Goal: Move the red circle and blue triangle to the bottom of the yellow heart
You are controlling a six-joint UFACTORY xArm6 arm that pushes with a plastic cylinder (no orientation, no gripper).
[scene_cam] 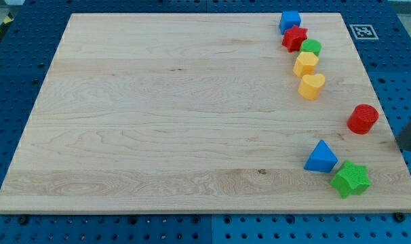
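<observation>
The yellow heart [312,86] lies at the upper right of the wooden board. The red circle [362,118] sits below and to the right of it, near the board's right edge. The blue triangle [321,157] lies lower, below the heart, and sits close to the green star [350,179] at its lower right. My rod comes in as a dark blur at the view's right edge. My tip [399,141] is just right of the red circle, slightly lower, with a small gap between them.
A column of blocks runs above the heart: a blue block [290,20], a red star [294,38], a green circle [311,47] and a yellow hexagon [306,64]. The board [158,122] rests on a blue pegboard table. A marker tag [362,31] sits at the top right.
</observation>
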